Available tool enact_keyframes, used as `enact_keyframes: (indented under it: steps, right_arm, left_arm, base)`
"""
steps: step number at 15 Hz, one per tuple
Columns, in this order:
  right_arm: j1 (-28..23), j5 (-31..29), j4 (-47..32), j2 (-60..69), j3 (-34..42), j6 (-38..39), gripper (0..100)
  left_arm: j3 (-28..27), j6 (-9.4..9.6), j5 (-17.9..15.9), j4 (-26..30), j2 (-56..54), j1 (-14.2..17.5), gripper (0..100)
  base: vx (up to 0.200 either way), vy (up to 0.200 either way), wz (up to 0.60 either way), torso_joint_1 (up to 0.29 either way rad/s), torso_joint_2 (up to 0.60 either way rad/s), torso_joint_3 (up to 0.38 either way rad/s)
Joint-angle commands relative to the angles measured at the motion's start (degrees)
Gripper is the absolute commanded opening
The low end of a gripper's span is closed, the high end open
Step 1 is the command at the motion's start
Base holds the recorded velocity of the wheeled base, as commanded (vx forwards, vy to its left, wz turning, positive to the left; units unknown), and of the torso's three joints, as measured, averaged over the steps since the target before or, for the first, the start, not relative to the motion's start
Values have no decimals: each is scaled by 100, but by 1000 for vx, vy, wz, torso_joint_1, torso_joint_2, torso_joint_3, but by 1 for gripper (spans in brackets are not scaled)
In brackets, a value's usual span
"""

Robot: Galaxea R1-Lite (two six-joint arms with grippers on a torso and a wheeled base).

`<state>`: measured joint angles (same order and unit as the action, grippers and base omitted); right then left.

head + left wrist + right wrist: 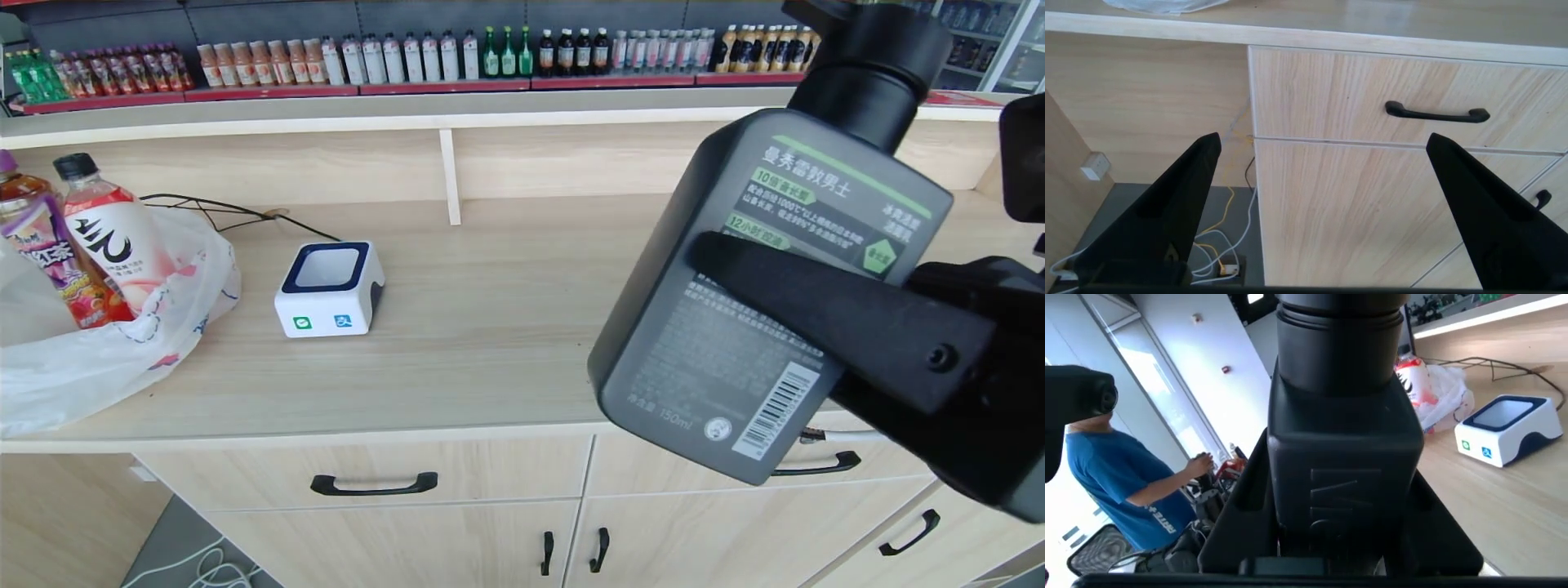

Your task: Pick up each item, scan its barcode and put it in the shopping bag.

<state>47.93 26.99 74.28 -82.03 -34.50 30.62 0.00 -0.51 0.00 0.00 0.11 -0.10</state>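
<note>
A dark grey bottle with a black cap hangs tilted in the air above the counter's front right, its barcode facing me. My right gripper is shut on its body, one finger lying across the label; its fingers flank the bottle in the right wrist view. The white scanner box sits mid-counter, left of the bottle. A white plastic shopping bag at the far left holds two drink bottles. My left gripper is open, low in front of the drawers.
The wooden counter has a raised back ledge with a thin divider. A black cable runs behind the scanner. Drawers with black handles lie under the counter. Shelves of drinks line the back wall.
</note>
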Motion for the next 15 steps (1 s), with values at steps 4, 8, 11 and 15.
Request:
enact_keyframes:
  steps: [4, 8, 11, 15]
  right_arm:
    - [41, 8, -1, -226, -180, 31, 0]
    - [85, 8, -10, -410, -382, 31, 0]
    - [85, 17, -10, -428, -391, 31, 0]
    - [85, 17, -10, -401, -426, 23, 0]
  left_arm:
    - [0, -2, 0, 0, -2, 1, 100]
    - [0, -2, 0, 0, -2, 1, 100]
    - [0, -2, 0, 0, -2, 1, 100]
    - [0, -2, 0, 0, -2, 1, 100]
  base:
    - [0, 0, 0, 0, 0, 0]
    - [0, 0, 0, 0, 0, 0]
    - [0, 0, 0, 0, 0, 0]
    - [0, 0, 0, 0, 0, 0]
